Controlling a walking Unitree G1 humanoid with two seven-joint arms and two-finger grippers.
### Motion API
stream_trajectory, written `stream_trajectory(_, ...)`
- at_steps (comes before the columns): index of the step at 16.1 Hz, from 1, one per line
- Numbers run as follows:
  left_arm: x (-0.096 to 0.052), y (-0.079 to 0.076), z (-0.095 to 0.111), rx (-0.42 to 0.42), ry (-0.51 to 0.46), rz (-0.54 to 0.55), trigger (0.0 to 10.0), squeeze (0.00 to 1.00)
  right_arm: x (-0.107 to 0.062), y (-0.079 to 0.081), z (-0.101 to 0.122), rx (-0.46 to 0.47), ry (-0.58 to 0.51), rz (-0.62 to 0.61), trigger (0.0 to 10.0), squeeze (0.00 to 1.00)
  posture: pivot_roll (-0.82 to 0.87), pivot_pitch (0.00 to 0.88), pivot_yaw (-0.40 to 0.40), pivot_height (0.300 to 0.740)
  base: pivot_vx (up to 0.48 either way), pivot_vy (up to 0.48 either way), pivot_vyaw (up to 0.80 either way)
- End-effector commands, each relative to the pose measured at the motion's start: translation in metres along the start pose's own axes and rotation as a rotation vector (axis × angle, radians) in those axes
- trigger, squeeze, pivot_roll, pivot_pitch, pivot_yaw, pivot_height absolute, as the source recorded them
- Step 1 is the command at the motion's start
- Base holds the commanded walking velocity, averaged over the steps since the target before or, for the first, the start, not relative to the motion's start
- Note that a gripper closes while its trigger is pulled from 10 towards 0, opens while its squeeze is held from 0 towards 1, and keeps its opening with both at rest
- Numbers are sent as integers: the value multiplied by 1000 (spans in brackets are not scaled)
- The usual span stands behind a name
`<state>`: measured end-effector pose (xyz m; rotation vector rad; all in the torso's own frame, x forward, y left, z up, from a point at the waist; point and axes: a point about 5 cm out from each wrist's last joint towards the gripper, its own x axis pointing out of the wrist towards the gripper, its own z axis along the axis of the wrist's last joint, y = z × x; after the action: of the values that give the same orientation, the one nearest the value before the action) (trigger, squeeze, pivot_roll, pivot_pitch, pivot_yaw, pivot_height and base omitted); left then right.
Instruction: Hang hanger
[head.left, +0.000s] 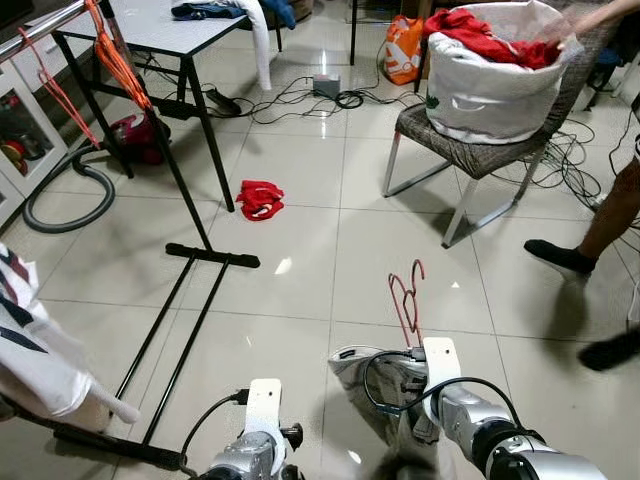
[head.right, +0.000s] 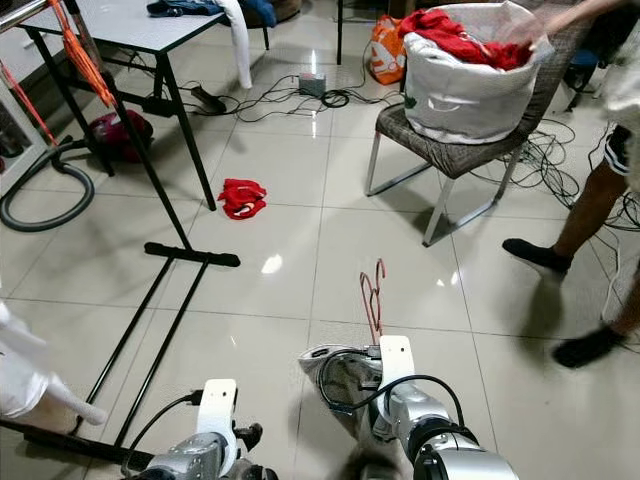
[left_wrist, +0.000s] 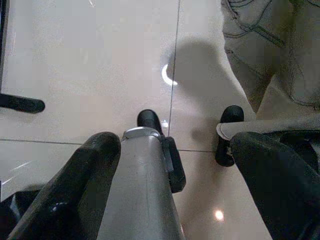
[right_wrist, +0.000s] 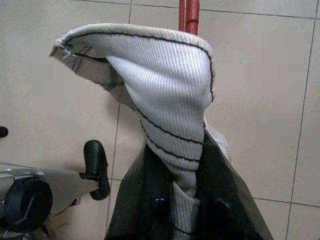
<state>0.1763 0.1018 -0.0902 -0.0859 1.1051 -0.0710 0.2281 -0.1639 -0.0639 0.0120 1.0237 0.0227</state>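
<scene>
A red wire hanger (head.left: 407, 295) sticks out forward over the floor tiles, with a grey ribbed garment (head.left: 357, 368) draped on it. My right gripper (right_wrist: 182, 210) is shut on the bunched grey garment (right_wrist: 165, 100), and the red hanger (right_wrist: 186, 12) pokes out past the cloth. My left gripper (left_wrist: 170, 195) is low over the floor beside it, its fingers (left_wrist: 65, 200) spread wide and open with nothing held. The black clothes rack (head.left: 210, 255) stands at the left; its rail (head.left: 40, 30) carries orange hangers (head.left: 115, 55) and a white shirt (head.left: 30, 350).
A person's legs (head.left: 610, 215) stand at the right, one hand in the white laundry basket (head.left: 490, 85) of red clothes on a chair (head.left: 470, 150). A red cloth (head.left: 260, 198) lies on the floor. A table (head.left: 160, 30), a vacuum hose (head.left: 70, 190) and cables (head.left: 310, 100) lie beyond.
</scene>
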Motion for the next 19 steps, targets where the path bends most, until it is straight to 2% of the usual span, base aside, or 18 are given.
stream_trajectory(1, 0, -4, 0, -4, 13, 5, 10000, 0, 0, -1, 9, 22, -40, 0, 10000, 0, -36, 0, 74, 740, 0, 0, 0)
stream_trajectory(3, 0, -7, 1, -55, 12, 12, 10000, 0, -1, -5, 5, 38, -32, -8, 10000, 0, -44, 0, 79, 740, 0, 0, 0)
stream_trajectory(4, 0, -7, 2, -55, 10, 15, 10000, 0, -1, -5, 5, 39, -32, -8, 10000, 0, -50, 0, 81, 740, 0, 0, 0)
stream_trajectory(8, 0, -8, 8, -25, 5, 20, 10000, 0, -1, -7, 10, 50, -41, -2, 10000, 0, -72, 0, 89, 740, 0, 0, 0)
stream_trajectory(12, 0, -11, 11, 6, 0, 4, 10000, 0, -2, -13, 6, 42, -35, -18, 10000, 0, -82, 0, 90, 740, 0, 0, 0)
stream_trajectory(19, 1, -14, 20, 39, -15, -3, 10000, 0, -1, -7, 18, 40, -67, -4, 10000, 0, -73, 0, 88, 740, 0, 0, 0)
